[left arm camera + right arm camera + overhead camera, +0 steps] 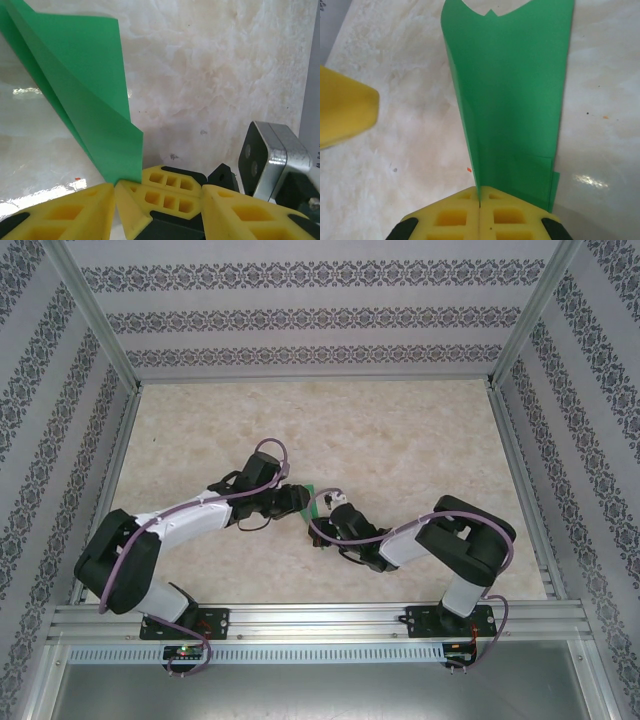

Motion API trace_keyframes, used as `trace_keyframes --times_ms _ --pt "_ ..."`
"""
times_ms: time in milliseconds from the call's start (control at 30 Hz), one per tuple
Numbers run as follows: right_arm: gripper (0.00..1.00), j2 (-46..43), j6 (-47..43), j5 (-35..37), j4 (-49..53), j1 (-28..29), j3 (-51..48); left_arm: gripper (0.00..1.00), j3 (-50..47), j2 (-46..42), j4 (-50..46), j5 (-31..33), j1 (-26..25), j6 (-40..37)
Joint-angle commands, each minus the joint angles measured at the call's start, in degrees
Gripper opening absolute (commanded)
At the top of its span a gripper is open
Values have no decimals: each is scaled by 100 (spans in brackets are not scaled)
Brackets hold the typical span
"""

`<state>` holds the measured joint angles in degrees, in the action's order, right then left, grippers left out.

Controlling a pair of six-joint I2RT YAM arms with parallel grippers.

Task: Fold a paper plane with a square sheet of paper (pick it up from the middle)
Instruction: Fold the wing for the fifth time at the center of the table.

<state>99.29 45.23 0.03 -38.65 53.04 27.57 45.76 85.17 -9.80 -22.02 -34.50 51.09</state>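
While the right pincer (479,194) pinches the green paper (515,100), top cropped, the left pincer (156,200) stands open

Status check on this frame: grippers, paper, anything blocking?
Left gripper open, close beside the paper. Right gripper shut on folded green paper, pinched at one end. No obstruction seen.

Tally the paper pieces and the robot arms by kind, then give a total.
Green paper: 1
Robot arms: 2 (left arm, right arm)
Total: 3
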Motion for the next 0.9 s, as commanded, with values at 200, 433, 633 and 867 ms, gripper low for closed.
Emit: trace_keyframes --times_ms 200,433,633,867 --pt "4 -108 -192 -146 271 9 111 75 514 -29 -1108 960 117 -220" --pt "6 -365 -896 350 886 310 329 79 585 386 -1138 794 214 174" --pt "7 -413 -1283 593 1083 501 424 80 701 651 -1088 634 220 355" --pt "9 -392 -1604 801 1414 637 631 73 793 902 -1022 419 225 499"
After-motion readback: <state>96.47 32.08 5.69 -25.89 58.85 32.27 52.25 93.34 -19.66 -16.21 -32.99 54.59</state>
